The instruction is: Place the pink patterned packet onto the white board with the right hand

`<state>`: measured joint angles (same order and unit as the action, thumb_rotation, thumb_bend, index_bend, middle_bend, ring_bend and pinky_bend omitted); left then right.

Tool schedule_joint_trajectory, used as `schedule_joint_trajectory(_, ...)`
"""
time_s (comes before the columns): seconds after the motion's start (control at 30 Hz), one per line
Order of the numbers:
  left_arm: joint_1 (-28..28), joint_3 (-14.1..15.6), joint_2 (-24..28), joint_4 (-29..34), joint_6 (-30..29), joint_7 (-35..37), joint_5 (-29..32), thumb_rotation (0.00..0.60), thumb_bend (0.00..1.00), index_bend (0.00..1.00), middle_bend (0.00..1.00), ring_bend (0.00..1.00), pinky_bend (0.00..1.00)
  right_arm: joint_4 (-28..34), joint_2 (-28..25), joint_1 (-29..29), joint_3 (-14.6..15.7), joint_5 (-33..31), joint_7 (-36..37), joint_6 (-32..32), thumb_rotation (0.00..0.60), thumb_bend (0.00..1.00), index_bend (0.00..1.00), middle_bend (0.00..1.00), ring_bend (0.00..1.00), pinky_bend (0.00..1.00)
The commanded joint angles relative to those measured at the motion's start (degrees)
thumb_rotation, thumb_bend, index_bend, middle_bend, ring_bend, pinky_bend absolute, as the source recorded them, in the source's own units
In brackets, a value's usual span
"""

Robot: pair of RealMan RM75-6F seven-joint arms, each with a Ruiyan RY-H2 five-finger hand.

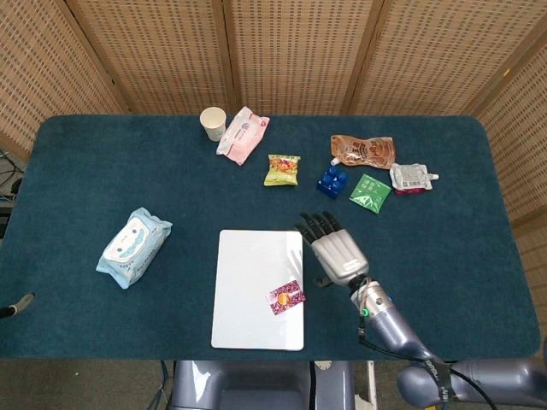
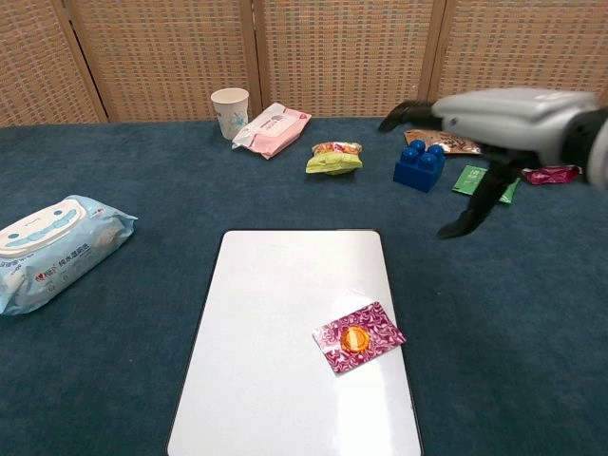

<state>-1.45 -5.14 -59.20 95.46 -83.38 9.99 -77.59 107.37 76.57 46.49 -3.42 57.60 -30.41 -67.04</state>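
The pink patterned packet [image 2: 358, 338] is lying flat at the lower right of the white board [image 2: 275, 313] — thin, light, likely crinkly and slick, best pinched by an edge — while the right hand [image 1: 337, 252] is hovering empty, fingers spread.

I see bare cloth [image 1: 444, 248] right of the board [image 1: 248, 282]; my right hand [image 1: 336, 252] hovers there, the blue block [image 1: 332, 180] just beyond.
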Motion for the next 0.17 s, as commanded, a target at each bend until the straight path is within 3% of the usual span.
schedule_joint_trajectory(0.03,0.26,0.05,0.29,0.48,-0.69,0.03,-0.58,0.584,0.0,0.0,0.0,0.0,0.0,-13.07,-7.61,-12.35,3.81,14.16,23.74,-9.68,0.6,0.0,0.03,0.0,0.0,0.0)
schedule_joint_trajectory(0.17,0.38,0.27,0.41,0.92,-0.96,-0.23,-1.03,0.584,0.0,0.0,0.0,0.0,0.0,-22.36,-7.24,-18.09,5.12,17.46,35.21,-13.86,0.6,0.0,0.01,0.0,0.0,0.0)
